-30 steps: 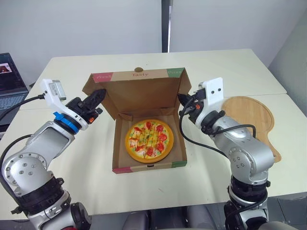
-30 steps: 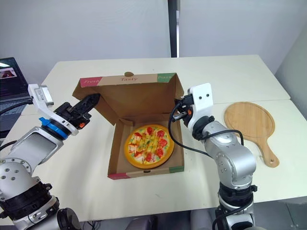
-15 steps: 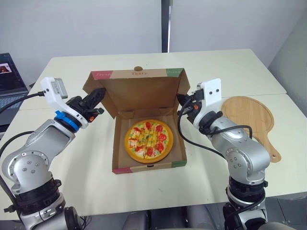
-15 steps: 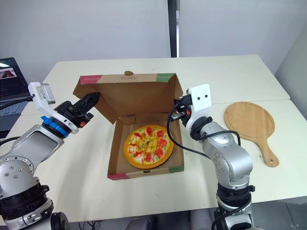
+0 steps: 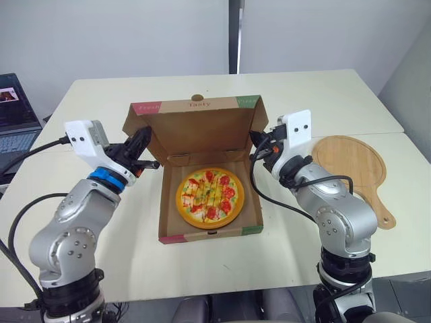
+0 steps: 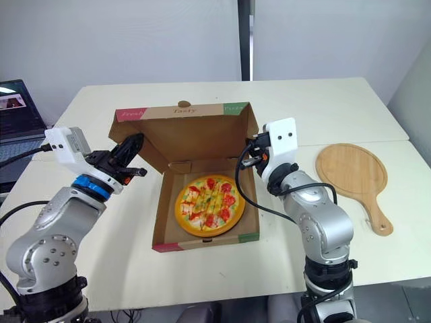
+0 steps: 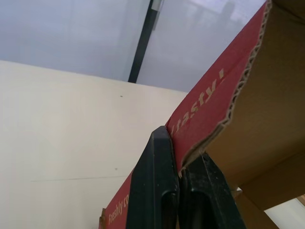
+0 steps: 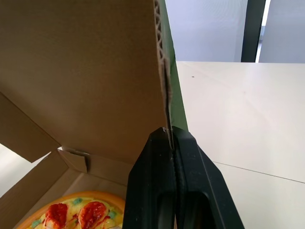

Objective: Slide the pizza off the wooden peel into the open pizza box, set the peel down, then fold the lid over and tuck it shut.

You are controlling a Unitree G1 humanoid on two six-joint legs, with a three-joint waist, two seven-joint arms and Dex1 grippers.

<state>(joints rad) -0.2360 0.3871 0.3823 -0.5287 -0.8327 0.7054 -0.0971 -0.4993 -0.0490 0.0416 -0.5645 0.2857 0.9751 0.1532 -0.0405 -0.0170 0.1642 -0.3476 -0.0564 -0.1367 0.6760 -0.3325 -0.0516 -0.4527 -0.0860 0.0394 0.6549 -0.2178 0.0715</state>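
The pizza [image 5: 209, 198] lies flat in the brown cardboard box [image 5: 210, 233] at the table's middle. Its lid [image 5: 195, 131] stands raised behind it, leaning slightly forward. My left gripper [image 5: 143, 142] is shut on the lid's left side flap, with the red printed edge [image 7: 205, 119] pinched between the black fingers [image 7: 157, 186]. My right gripper [image 5: 258, 142] is shut on the lid's right side, its fingers [image 8: 157, 181] clamping the green edge [image 8: 174, 95]. The round wooden peel [image 5: 353, 168] lies flat on the table to the right of the box.
An open laptop [image 5: 15, 114] sits at the far left edge of the table. Bare tabletop [image 5: 135, 262] runs in front of the box. The peel's handle [image 5: 384, 212] points toward the table's front right.
My left arm has shifted right and closer to the box, carrying the lid's left flap slightly inward. The right gripper has barely moved. Pizza and peel are unchanged.
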